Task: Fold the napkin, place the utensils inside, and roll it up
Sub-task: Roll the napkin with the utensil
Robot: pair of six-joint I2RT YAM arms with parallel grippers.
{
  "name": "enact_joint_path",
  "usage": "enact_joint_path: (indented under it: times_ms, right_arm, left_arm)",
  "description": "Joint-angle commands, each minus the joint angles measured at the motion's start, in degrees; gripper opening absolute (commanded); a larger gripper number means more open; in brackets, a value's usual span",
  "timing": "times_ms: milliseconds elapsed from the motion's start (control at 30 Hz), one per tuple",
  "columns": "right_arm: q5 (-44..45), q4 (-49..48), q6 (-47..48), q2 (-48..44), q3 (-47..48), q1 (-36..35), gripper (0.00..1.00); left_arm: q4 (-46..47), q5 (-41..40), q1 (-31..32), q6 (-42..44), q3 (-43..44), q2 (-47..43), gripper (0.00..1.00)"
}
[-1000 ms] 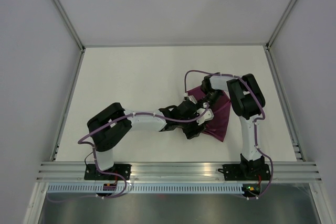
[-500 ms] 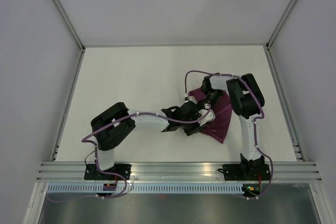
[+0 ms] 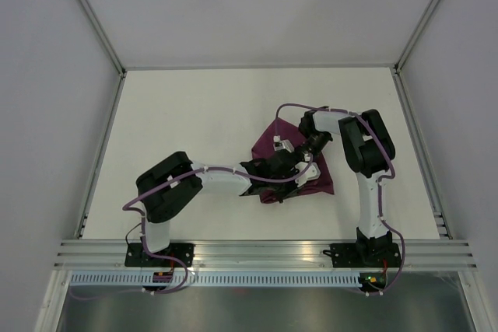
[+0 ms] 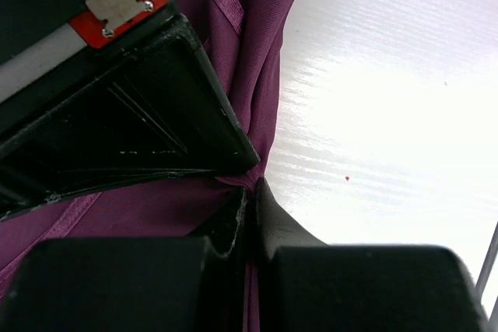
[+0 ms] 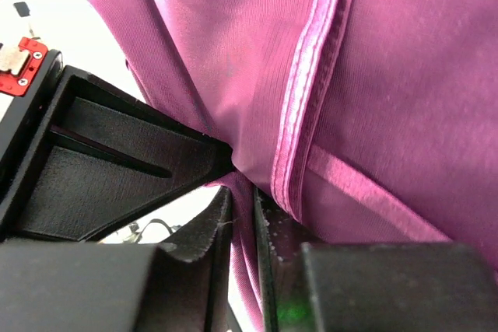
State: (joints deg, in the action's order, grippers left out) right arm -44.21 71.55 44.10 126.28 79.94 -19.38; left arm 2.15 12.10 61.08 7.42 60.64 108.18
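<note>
On the table (image 3: 194, 114), centre-right, we saw the napkin (image 3: 325, 183) bunched, no knife in view. Left gripper (image 4: 250, 192) and right gripper (image 5: 241, 201) each clamped a cloth fold, tips almost meeting. For a clean fold, we reckoned, draw apart evenly, hems aligned

From above, the middle of the napkin (image 3: 323, 183) is hidden under the left gripper (image 3: 296, 180) and the right gripper (image 3: 302, 159), whose fingertips are too small to tell apart there. In the left wrist view the napkin runs off the top and left edges, partly covered by the right gripper. In the right wrist view it passes the top and right edges; the inside of its folds is hidden
</note>
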Motion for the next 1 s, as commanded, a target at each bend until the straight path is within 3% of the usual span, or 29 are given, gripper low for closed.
enact_joint_path:
  times_ms: [0,233,333,667,967]
  right_arm:
    - [10.3,-15.8,2.9,-1.6,-0.5,1.3,0.22]
    - [8.5,-17.0,1.8,-6.9,-0.8,3.4,0.47]
    - [7.3,-17.2,1.5,-9.6,-1.3,4.1,0.52]
    - [7.8,-31.7,-2.3,-21.4,-9.8,8.1,0.54]
    - [13.4,-52.2,-1.3,-36.4,-27.6,8.9,0.56]
  left_arm:
    - [-1.8,-0.6,-0.7,-3.0,0.8,2.5,0.02]
    - [-3.6,7.4,-4.6,-6.1,2.3,4.1,0.02]
    - [-4.1,12.6,-6.8,-6.8,2.6,4.9,0.02]
    - [-8.1,27.1,-13.5,-11.2,8.0,11.3,0.02]
    - [-9.7,35.7,-18.4,-14.1,10.0,15.7,0.02]
